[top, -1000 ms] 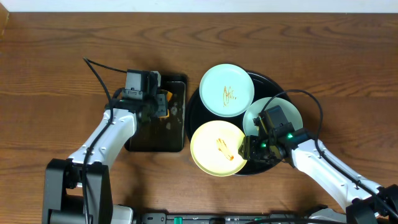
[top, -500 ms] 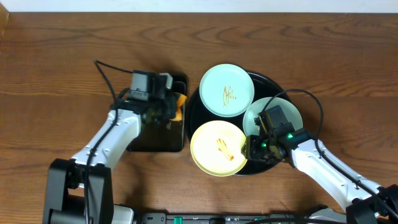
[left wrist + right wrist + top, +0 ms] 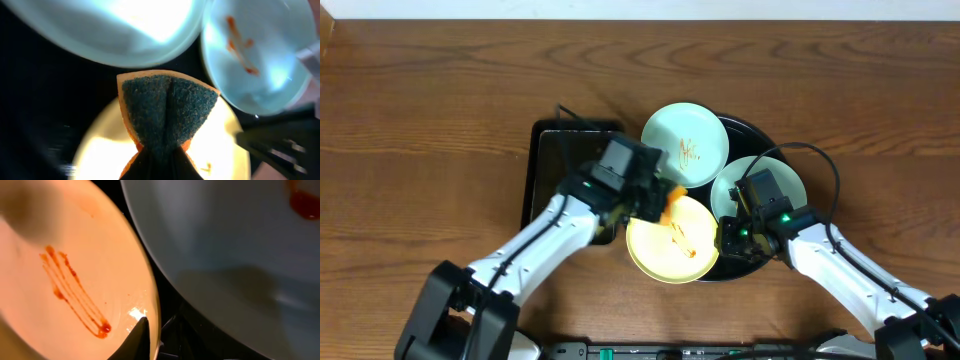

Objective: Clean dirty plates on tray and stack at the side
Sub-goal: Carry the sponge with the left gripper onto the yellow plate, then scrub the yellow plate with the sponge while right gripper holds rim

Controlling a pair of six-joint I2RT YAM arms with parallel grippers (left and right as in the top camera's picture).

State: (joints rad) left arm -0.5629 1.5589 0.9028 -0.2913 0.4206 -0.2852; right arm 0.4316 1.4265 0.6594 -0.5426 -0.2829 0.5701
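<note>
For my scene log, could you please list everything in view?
far mint plate: one, pale green, round tray's far side
right mint plate: one, pale green, tray's right side
yellow plate: one, pale yellow, tray's near side
round tray: one, glossy black, right of centre
rectangular tray: one, black, left of round tray
sponge: one, orange and dark, over yellow plate
table: one, brown wood
left gripper: shut on sponge
right gripper: at yellow plate's rim

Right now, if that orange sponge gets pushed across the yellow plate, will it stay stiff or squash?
Probably squash: the sponge is creased down its middle where the left gripper pinches it, so it looks soft. Its dark scouring face seems rough, so it should drag rather than slide on the yellow plate.
</note>
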